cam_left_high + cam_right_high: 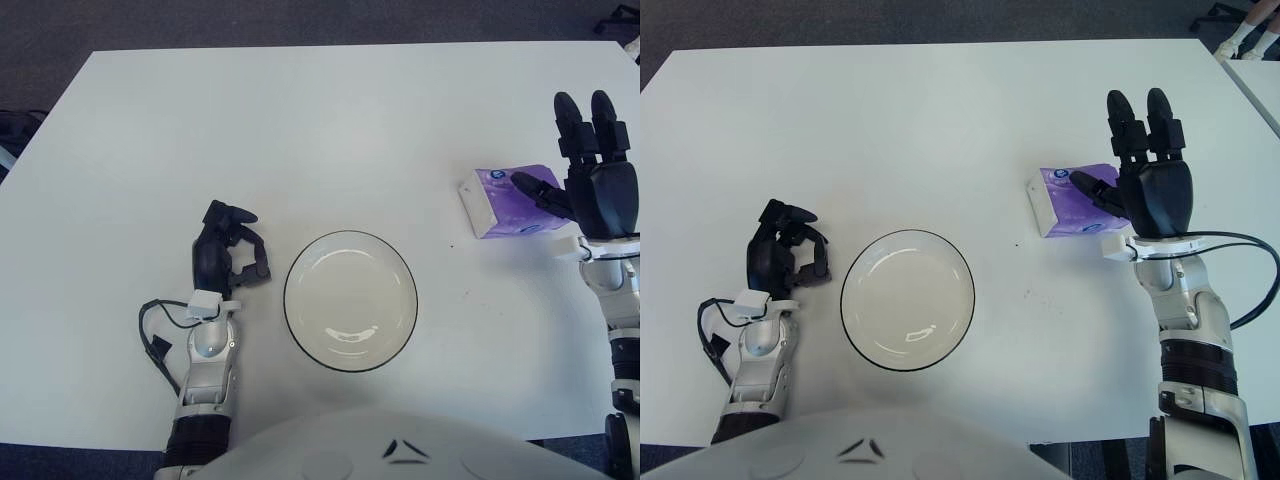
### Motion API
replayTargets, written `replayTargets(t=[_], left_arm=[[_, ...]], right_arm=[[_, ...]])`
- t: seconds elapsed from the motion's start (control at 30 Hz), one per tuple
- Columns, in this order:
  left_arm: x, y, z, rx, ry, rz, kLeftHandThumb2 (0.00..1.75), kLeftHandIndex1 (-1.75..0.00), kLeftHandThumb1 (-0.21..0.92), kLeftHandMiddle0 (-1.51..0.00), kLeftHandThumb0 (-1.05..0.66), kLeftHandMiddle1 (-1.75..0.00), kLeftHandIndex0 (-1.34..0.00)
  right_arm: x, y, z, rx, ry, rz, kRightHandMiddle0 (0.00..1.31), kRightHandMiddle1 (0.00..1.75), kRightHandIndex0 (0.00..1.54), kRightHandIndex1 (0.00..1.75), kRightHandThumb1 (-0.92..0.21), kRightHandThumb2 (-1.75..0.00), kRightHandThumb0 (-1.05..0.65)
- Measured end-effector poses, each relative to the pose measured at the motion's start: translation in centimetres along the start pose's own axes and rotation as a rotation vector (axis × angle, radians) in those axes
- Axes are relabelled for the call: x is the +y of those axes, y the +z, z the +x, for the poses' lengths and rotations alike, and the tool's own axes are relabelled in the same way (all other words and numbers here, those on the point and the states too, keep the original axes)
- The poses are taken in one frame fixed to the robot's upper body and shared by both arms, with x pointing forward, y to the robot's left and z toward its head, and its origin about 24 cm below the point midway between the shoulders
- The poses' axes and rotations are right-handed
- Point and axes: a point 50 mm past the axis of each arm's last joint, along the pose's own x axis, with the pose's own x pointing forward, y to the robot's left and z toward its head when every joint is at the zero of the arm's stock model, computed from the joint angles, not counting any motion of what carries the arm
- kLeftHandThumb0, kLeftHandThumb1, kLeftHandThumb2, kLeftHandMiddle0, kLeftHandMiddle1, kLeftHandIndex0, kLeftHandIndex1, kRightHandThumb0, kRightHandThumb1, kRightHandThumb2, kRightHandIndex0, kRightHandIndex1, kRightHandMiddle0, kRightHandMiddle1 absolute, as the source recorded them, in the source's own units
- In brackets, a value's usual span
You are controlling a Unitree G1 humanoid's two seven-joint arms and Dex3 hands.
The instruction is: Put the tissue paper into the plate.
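A white counter point(300, 130) carries a purple tissue pack point(510, 202) near its right edge, about midway between the far and near edges. The pack lies flat; its left end face is white, and a small round mark shows on the purple top near that end. Whatever is printed there is too small to read.

The right hand point(1145, 180) shows at the pack's right end, covering that end, so the pack's full length cannot be seen. Two dark fingers point(1130, 115) point straight up toward the far edge, spread and not wrapped around anything, and the thumb reaches left over the purple top. Whether the thumb or palm actually touches the pack cannot be told. In the left eye view the right forearm is cut off by the picture's right side.

A round plate point(351, 300) with a dark rim sits near the near edge, roughly at the middle of the counter's width, well apart from the tissue pack. It holds nothing but a glint of reflected light.

The left hand point(225, 255) shows just to the left of the plate, its fingers curled inward and holding nothing. A thin dark cable point(155, 335) loops beside its wrist. The robot's pale torso hides the counter's near edge at the bottom.
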Motion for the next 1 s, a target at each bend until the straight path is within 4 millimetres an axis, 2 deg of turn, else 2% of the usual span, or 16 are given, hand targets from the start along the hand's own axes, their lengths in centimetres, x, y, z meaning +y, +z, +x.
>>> replayTargets(t=[0.23,0.6,0.83,1.0], left_arm=[[-0.1,0.0,0.0,0.0,-0.001,0.001,1.46,-1.75,0.21,-0.7,-0.01,-1.74,-0.45],[-0.1,0.1,0.0,-0.007,-0.004,-0.001,1.47,-1.75,0.2,-0.7,-0.01,-1.74,-0.45],[-0.1,0.0,0.0,-0.009,-0.008,-0.002,1.46,-1.75,0.21,-0.7,-0.01,-1.74,-0.45],[-0.2,0.1,0.0,-0.013,-0.022,-0.019,1.45,-1.75,0.22,-0.69,-0.01,-1.74,-0.45]], right_arm=[[-1.1,-0.7,1.5,0.009,0.105,-0.078,0.0,0.0,0.0,0.0,-0.91,-0.39,-1.05],[-1.0,-1.7,2.8,0.142,0.284,-0.105,0.0,0.0,0.0,0.0,-0.92,-0.64,-1.05],[-1.2,-0.9,2.6,0.132,0.349,-0.124,0.0,0.0,0.0,0.0,-0.92,-0.72,-1.05],[-2.0,0.2,2.1,0.072,0.407,-0.125,0.0,0.0,0.0,0.0,-0.92,-0.71,-1.05]])
